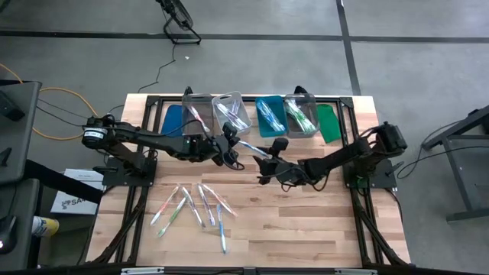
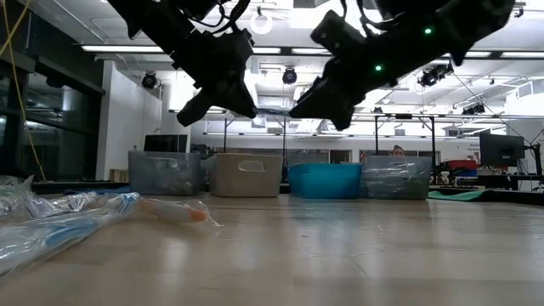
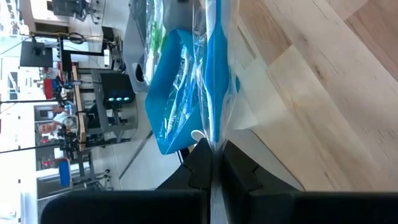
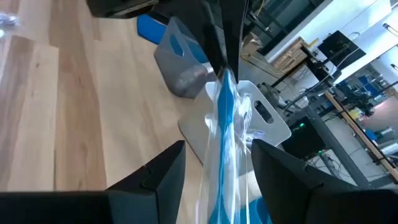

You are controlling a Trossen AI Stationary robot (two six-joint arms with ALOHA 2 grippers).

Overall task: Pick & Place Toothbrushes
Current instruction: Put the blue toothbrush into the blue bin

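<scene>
1. A wrapped blue toothbrush point(image 1: 250, 147) hangs above the surface point(image 1: 306, 221) between both arms, its long axis running left to right.
2. The left gripper point(image 1: 229, 145) has its jaws clamped on the toothbrush's left end.
3. The right gripper point(image 1: 269, 160) has its jaws spread, straddling the other end without gripping.
4. Loose toothbrushes point(image 1: 195, 206) lie fanned on the surface, in front of 4 bins point(image 1: 252, 114).

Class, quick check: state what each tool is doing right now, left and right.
Left tool: closed on a wrapped blue toothbrush, above the table.
Right tool: open, its fingers either side of the same toothbrush, not gripping it.
</scene>
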